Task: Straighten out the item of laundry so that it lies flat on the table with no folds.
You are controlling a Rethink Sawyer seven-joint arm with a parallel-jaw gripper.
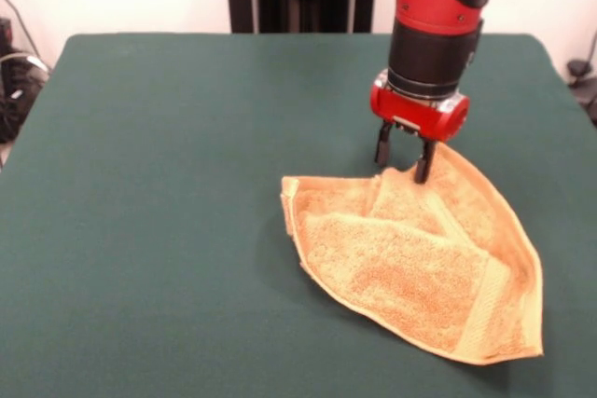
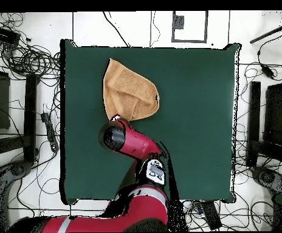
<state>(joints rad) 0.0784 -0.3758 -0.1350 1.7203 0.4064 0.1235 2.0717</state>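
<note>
Terry cloth, orange-tan and thick-piled — the towel (image 1: 415, 263) lies on the dark green bench (image 1: 168, 212), folded over on itself into a rough wedge with one point toward the camera in the front view and a layered flap across its upper part. From overhead it sits toward one side of the bench, just beyond the arm's wrist.

The pincer (image 1: 403, 157) stands at the towel's far edge in the front view, its two dark fingers parted with a clear gap between them; one tip seems to touch or press the cloth's rim while the other hangs just beside it. It has not closed on anything that I can see.

The cloth should handle as light, soft and limp — no stiffness to push against, so it will drape and drag rather than slide as a sheet. The felt-like cover probably grips it a little. The best hold is likely a hemmed corner or the edge of the top flap, pinching one layer only.
</note>
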